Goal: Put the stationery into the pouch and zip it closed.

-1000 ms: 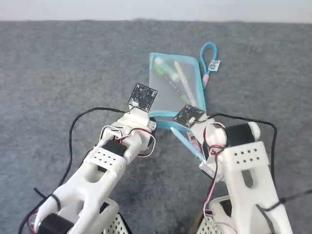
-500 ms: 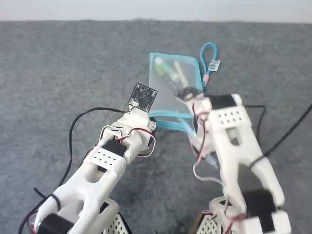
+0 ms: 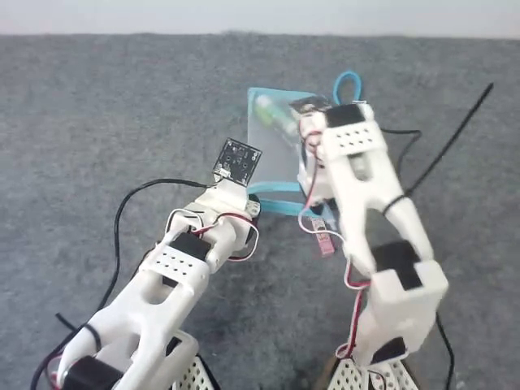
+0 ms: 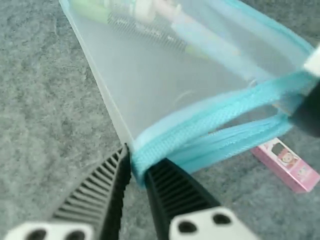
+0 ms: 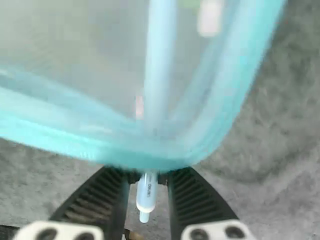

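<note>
The translucent pouch (image 3: 272,146) with teal zip edging lies on the carpet, several pens inside it (image 4: 150,20). My left gripper (image 4: 137,162) is shut on the near corner of the pouch's teal edge (image 4: 200,130); in the high view it sits at the pouch's near left corner (image 3: 253,208). My right arm (image 3: 349,162) stretches over the pouch's right side. My right gripper (image 5: 146,175) is shut on a light blue pen (image 5: 147,192), whose far end lies inside the pouch's mouth (image 5: 125,145). A pink eraser (image 3: 323,236) lies on the carpet beside the opening.
The grey carpet (image 3: 97,114) covers the whole table. A teal loop with a tag (image 3: 348,83) trails from the pouch's far right corner. Black cables (image 3: 130,203) run beside both arms. The pink eraser (image 4: 287,165) lies just past the open edge.
My right arm has swung forward over the pouch, carrying the blue pen into its mouth. The pink eraser still lies on the carpet. The left arm has kept still.
</note>
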`<action>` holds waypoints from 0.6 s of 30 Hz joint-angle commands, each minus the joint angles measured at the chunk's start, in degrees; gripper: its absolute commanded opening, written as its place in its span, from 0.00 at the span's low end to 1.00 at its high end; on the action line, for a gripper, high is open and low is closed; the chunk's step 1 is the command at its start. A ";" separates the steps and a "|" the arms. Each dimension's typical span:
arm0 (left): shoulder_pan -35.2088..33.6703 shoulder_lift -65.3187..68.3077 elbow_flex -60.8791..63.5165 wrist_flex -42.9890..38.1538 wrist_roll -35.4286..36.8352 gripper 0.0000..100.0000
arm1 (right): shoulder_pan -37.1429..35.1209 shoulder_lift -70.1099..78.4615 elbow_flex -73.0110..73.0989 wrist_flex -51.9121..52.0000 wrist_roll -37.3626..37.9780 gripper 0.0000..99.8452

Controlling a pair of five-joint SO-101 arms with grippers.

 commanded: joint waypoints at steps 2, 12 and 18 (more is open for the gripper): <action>1.05 -1.23 -0.75 -1.76 -0.62 0.01 | -7.69 2.24 -13.45 3.47 -1.14 0.01; 0.70 -1.23 -0.66 -1.76 -0.70 0.01 | -9.19 6.81 -17.14 2.77 -1.41 0.18; 0.70 -1.23 -0.66 -1.76 -0.70 0.01 | -5.93 6.55 -17.14 1.71 -6.51 0.17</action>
